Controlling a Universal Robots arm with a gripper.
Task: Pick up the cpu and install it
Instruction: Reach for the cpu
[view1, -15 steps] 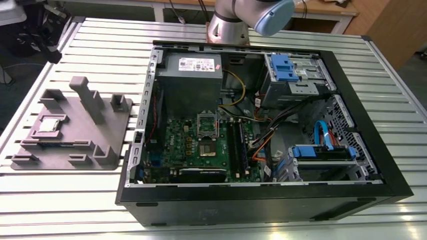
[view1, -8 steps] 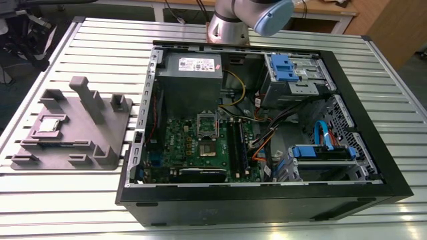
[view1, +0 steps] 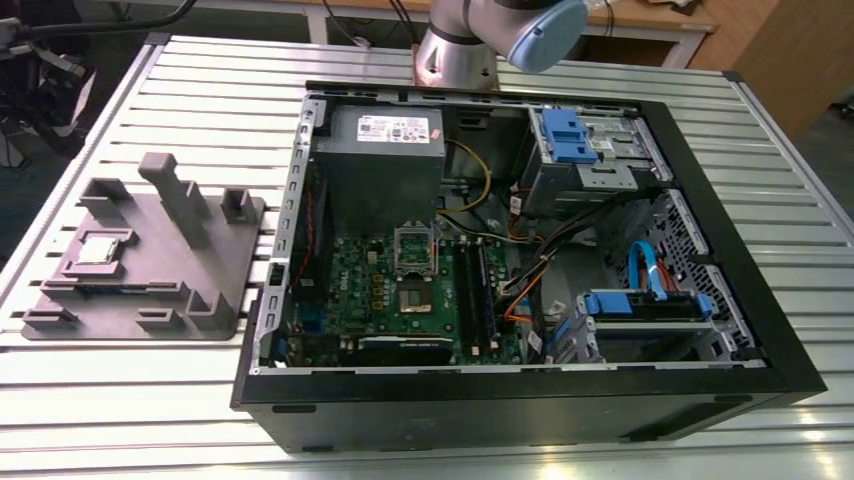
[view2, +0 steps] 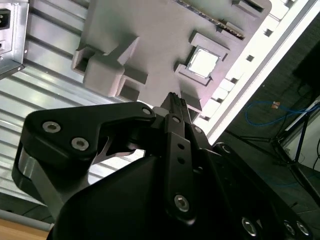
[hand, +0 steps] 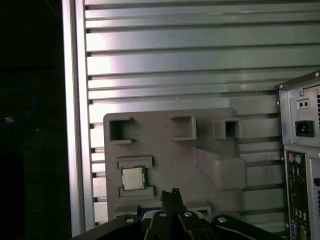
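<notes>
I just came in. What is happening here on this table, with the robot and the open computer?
A robot arm is set to move a cpu into the open computer case. The cpu lies in its recess on the grey fixture, which stands beside the case on the exterior view's left. In both wrist views the tool hangs above the fixture, near the cpu but apart from it, fingers together and empty. The cpu is not yet picked up.

So there's a slatted metal table (view1: 200, 90) with a grey plastic fixture (view1: 220, 255) full of posts on the exterior view's left, just beside an open black PC case (view1: 534, 405) showing its green motherboard (view1: 380, 300), silver power supply (view1: 380, 160) and blue drive caddies (view1: 561, 130).
</notes>
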